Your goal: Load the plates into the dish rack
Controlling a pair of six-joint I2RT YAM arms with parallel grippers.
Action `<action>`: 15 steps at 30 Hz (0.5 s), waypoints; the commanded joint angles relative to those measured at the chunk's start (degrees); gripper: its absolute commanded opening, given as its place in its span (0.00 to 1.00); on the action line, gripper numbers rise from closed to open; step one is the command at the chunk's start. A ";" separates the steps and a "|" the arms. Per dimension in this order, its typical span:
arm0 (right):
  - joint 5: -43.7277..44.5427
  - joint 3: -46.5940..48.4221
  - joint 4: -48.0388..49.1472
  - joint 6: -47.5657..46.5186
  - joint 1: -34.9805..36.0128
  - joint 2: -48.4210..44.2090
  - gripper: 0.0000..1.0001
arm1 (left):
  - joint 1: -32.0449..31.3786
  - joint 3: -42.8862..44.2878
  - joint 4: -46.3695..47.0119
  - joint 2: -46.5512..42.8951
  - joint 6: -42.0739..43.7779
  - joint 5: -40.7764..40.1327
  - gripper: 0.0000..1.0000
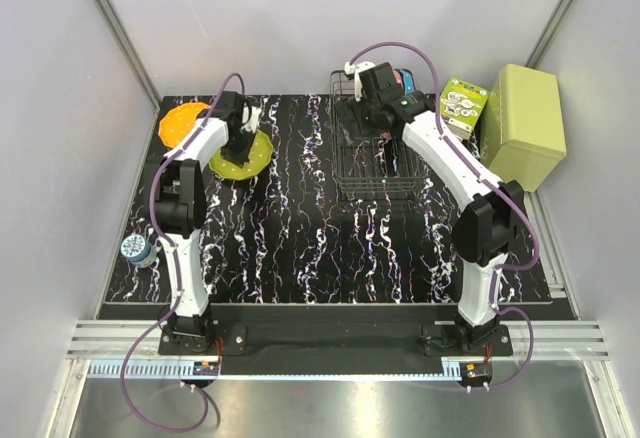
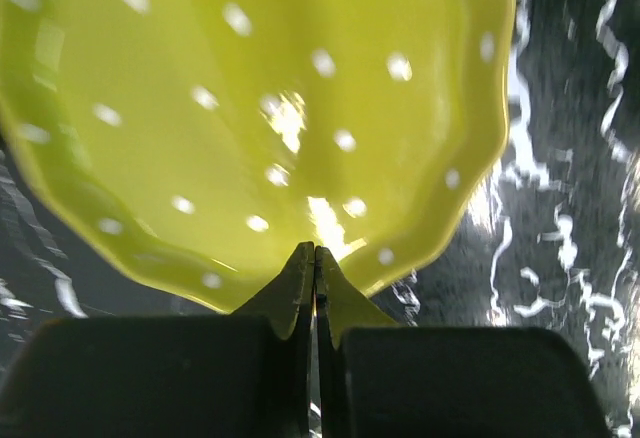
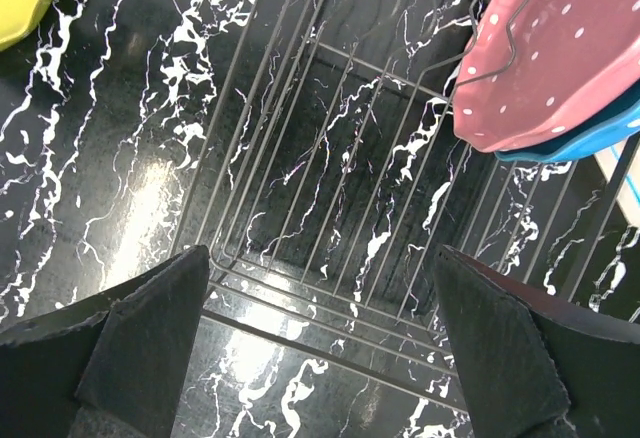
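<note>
My left gripper (image 1: pixel 243 136) is shut over the near rim of the yellow-green plate (image 1: pixel 240 156) at the back left; in the left wrist view its fingertips (image 2: pixel 300 270) meet over that rim of the plate (image 2: pixel 260 108). The orange plate (image 1: pixel 182 121) lies flat behind and to the left of it. The black wire dish rack (image 1: pixel 378 163) stands at the back centre-right. My right gripper (image 1: pixel 372 106) hangs open and empty over the rack (image 3: pixel 330 158), midway point (image 3: pixel 320 293). The pink plate (image 3: pixel 545 58) and blue plate (image 3: pixel 590 133) stand in the rack's far end.
A small dotted white-blue cup (image 1: pixel 138 249) stands at the mat's left edge. A light green box (image 1: pixel 522 123) and a small patterned box (image 1: pixel 462 106) sit to the right of the rack. Grey walls close in on both sides.
</note>
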 commanded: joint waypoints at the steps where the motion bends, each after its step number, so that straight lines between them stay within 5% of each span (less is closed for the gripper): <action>1: -4.78 -0.71 0.90 1.51 -1.64 -2.41 1.00 | -0.64 -3.67 -3.67 -0.92 -0.92 1.59 0.00; 15: -7.33 -10.81 1.86 0.90 -1.81 -8.29 1.00 | -6.96 -10.87 -15.35 -5.13 3.64 7.39 0.00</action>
